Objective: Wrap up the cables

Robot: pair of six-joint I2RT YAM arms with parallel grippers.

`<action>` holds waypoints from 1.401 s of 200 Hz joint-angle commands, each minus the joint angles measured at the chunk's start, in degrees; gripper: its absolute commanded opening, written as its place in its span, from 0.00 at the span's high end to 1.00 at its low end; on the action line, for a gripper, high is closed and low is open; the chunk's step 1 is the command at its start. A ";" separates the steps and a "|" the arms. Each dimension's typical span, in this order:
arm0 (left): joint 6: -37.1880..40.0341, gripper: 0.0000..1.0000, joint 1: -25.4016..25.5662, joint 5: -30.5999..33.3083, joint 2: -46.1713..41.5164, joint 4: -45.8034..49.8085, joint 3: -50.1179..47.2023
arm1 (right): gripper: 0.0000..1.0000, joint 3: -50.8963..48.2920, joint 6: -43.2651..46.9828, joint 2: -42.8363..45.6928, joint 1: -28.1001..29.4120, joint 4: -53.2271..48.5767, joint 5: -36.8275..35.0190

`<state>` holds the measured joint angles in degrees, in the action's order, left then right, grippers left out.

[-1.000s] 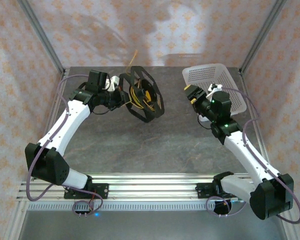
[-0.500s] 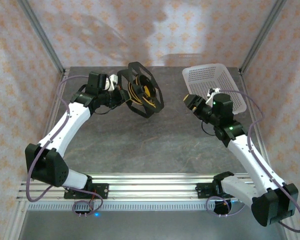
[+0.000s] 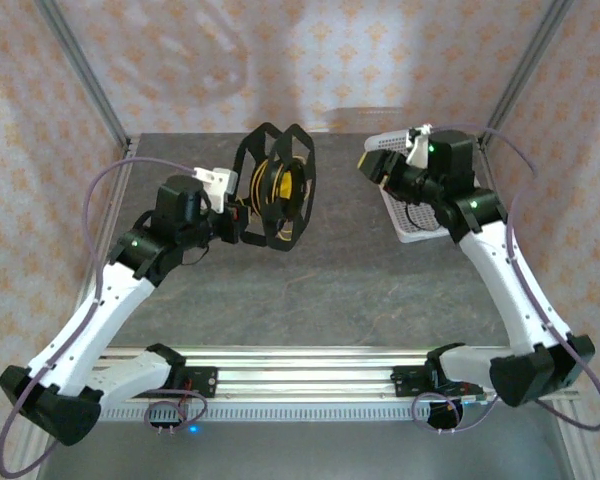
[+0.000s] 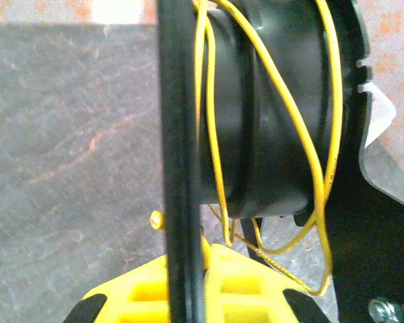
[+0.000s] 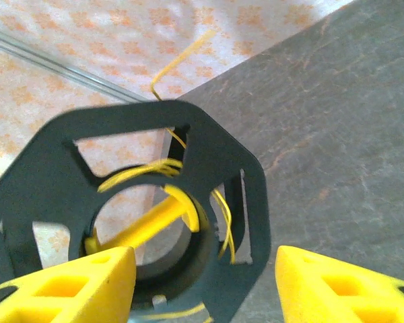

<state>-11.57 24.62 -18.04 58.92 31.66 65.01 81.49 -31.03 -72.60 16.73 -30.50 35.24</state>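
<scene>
The black octagonal spool [image 3: 298,150] is held upright in the air over the back middle of the table. Thin yellow cables [image 3: 278,190] lie in loose loops round its hub. My left gripper [image 3: 236,212] is shut on the spool's near flange [image 4: 182,134], with the yellow fingers [image 4: 256,289] on either side of it. Loops of cable [image 4: 289,101] hang slack off the black hub [image 4: 269,148]. My right gripper [image 3: 373,166] is raised to the right of the spool, facing it. Its jaws [image 5: 202,262] are open with nothing between them. The spool [image 5: 215,155] and cable [image 5: 226,229] lie beyond them.
A white mesh basket [image 3: 410,225] sits at the back right, mostly hidden under my right arm. Patterned walls and metal frame posts [image 3: 85,85] close in the table on three sides. A loose cable end [image 5: 182,57] sticks up past the spool's rim.
My left arm has turned the spool from tilted to upright and shifted it slightly. My right arm has lifted and swung left over the basket toward the spool, its jaws a little narrower.
</scene>
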 commanded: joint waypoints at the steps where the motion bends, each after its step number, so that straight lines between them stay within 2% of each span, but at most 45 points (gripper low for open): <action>1: 8.19 1.00 3.46 11.42 -3.47 -6.36 -0.97 | 0.41 5.27 -0.99 -3.30 -0.03 -4.12 2.24; 26: 11.00 1.00 7.57 15.43 -5.28 -7.03 -1.54 | 0.38 10.15 -4.75 -6.79 -0.21 -3.58 0.94; 54: 12.43 1.00 9.96 16.53 -6.57 -6.42 -1.25 | 0.38 13.60 -6.85 -9.57 -0.31 -4.08 -0.57; 92: 13.46 1.00 10.36 14.98 -6.71 -2.81 0.98 | 0.38 16.31 7.92 -10.09 -2.40 -8.78 4.67; 128: 14.77 1.00 10.46 12.04 -5.99 0.64 3.47 | 0.48 15.68 22.42 -8.90 -3.73 -12.89 9.91; 176: 16.54 1.00 10.63 10.09 -4.07 6.07 7.47 | 0.49 15.76 39.33 -7.20 -3.73 -19.66 2.69; 214: 16.84 1.00 11.05 8.73 -3.42 8.43 9.38 | 0.49 14.88 46.17 -6.76 -3.76 -21.00 1.00; 280: 17.46 1.00 11.94 8.30 -2.78 11.71 10.88 | 0.50 18.26 51.94 -11.95 -3.64 -26.46 4.65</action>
<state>4.67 36.03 -8.97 56.77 45.60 72.77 97.45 16.86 -82.65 12.97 -53.52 38.17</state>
